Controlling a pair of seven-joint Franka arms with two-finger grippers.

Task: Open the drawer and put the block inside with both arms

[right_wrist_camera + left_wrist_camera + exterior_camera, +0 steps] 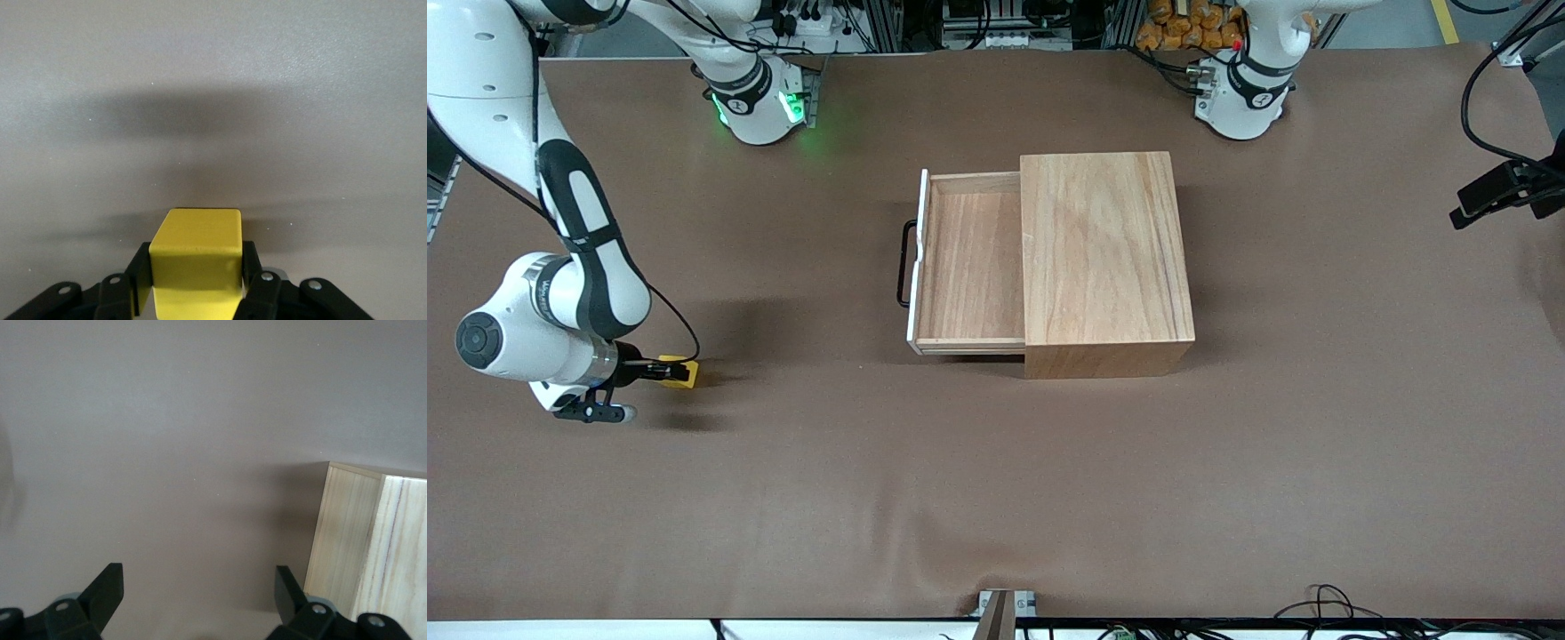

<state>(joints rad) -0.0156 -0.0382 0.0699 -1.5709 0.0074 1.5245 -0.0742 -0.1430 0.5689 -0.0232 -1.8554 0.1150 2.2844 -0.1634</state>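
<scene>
Yellow block (682,372) sits at the left of the front frame, low beside the right arm's wrist, pinched by my right gripper (660,369). On the right wrist feed the block (195,257) fills the bottom centre, with a black finger (251,265) pressed against each side, so those jaws are closed on it. I cannot tell from the front view whether the block rests on the brown table (996,489) or hangs just above it.

Centre frame, the wooden box (1105,262) stands with its drawer (969,267) pulled out toward the right arm's end of the table. I see the tray's bare wood floor, its white front edge and the black bar handle (905,264).

My left gripper (199,587) shows along the bottom of the left wrist feed, jaws spread wide with nothing between them, over bare table just beside a corner of the box (367,547), lower right of that frame. In the front frame I see the left arm's base (1243,93), upper right, and its black gripper at the right edge.
</scene>
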